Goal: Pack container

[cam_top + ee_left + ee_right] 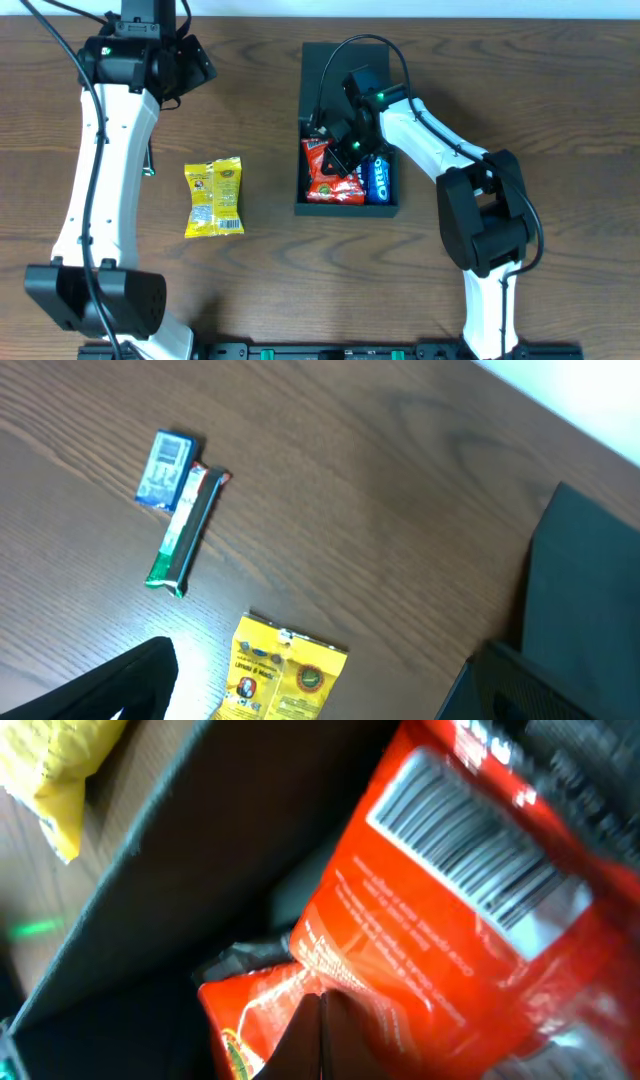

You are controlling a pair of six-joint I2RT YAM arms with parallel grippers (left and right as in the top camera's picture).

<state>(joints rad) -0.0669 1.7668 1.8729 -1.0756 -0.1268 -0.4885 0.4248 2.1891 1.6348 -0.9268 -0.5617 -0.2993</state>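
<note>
A red packet and cookies lie in the box, where the right arm reaches, jaws closed. A yellow packet waits on the counter near the left arm, jaws wide apart.

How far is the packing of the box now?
Done: a red packet and a blue Oreo packet lie in the container. In hand: the right tool, shut, is down at the red packet. Left: the yellow packet, green bar and small blue packet lie on the table.
</note>
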